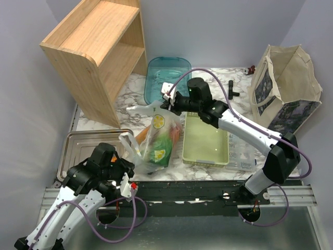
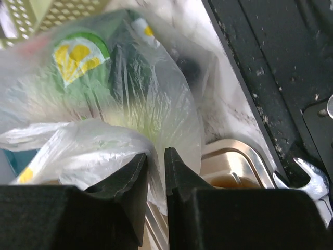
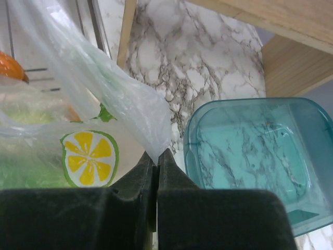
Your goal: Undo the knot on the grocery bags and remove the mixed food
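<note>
Top view, surface: a white marble-pattern counter (image 1: 130,91) between plain grey walls, with a black rail (image 1: 208,187) along its near edge.
Top view, around: one wooden shelf (image 1: 93,47) at the far left; one teal tub (image 1: 167,75) at the back; one pale green basket (image 1: 205,151) right of centre; one metal tray (image 1: 78,148) at the near left; one canvas tote (image 1: 283,88) at the far right.
Top view, task thing: one grocery bag (image 1: 136,151) sits between the tray and the basket, just beside the basket's left wall. Through the film with its lemon pictures show a green item and an orange item (image 1: 143,134).
Top view, arms: two. The left arm (image 1: 86,179) reaches the bag's near-left loop. The right arm (image 1: 244,127) crosses above the basket to the bag's far top.
Left wrist view, jaws: the left jaws stand a narrow slit apart, with film of the grocery bag (image 2: 130,88) caught in the slit.
Left wrist view, around: the green item (image 2: 78,54) lies behind the film, with the basket's mesh (image 2: 57,10) at the top left. The tray's rim (image 2: 234,161) is just beyond the jaws and the rail (image 2: 270,78) is at the right.
Right wrist view, jaws: the right jaws are pressed fully together, nipping a pointed tip of the grocery bag (image 3: 104,94).
Right wrist view, around: the grocery bag's printed lemon (image 3: 91,156) and the orange item (image 3: 10,67) are at the left, and the tub (image 3: 250,156) is at the right. Bare counter (image 3: 182,67) and the shelf (image 3: 291,52) lie beyond.
</note>
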Robot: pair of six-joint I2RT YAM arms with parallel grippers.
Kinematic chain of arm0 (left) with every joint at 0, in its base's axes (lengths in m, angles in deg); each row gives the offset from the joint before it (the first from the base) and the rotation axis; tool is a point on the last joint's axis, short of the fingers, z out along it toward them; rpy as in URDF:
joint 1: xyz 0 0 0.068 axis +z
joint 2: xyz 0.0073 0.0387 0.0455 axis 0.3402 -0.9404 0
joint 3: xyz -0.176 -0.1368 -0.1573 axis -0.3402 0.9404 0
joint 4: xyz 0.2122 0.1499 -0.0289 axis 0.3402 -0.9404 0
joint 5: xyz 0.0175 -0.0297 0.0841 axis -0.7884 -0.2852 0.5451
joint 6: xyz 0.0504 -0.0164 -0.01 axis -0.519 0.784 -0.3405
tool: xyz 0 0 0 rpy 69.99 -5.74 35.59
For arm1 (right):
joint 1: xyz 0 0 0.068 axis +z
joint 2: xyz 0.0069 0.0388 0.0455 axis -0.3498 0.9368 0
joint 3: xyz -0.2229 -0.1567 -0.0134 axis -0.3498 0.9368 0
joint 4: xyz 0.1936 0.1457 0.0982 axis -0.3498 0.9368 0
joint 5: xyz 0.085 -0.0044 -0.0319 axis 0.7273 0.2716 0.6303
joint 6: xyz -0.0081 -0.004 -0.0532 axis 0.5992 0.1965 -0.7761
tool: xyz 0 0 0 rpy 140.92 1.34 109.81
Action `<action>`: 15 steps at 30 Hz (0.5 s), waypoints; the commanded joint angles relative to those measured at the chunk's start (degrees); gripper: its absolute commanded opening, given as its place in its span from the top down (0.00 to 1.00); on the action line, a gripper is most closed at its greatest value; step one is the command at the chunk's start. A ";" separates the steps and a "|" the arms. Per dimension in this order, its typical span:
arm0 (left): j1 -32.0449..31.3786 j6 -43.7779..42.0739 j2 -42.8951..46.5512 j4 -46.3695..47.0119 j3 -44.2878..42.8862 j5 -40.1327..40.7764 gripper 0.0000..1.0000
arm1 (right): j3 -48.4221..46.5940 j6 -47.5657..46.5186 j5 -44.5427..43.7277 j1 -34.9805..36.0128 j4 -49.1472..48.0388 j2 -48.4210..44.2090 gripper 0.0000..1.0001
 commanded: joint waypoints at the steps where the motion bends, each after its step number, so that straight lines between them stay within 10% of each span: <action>1: -1.52 7.35 -3.26 0.25 -7.47 -10.66 0.80 | -3.02 7.23 5.87 -2.08 -1.50 -1.59 0.99; 8: -11.96 27.12 -17.59 3.22 -20.36 -12.11 0.77 | -1.78 15.36 8.03 -2.16 -5.53 -1.81 0.99; 12: -18.87 17.06 -16.74 -1.19 -17.33 -4.04 0.79 | -1.46 18.73 7.88 -3.26 -7.51 -1.64 0.99; 15: -19.65 17.30 -11.69 -0.55 -16.56 -1.63 0.56 | -0.86 18.84 9.40 -3.88 -7.82 -2.14 0.99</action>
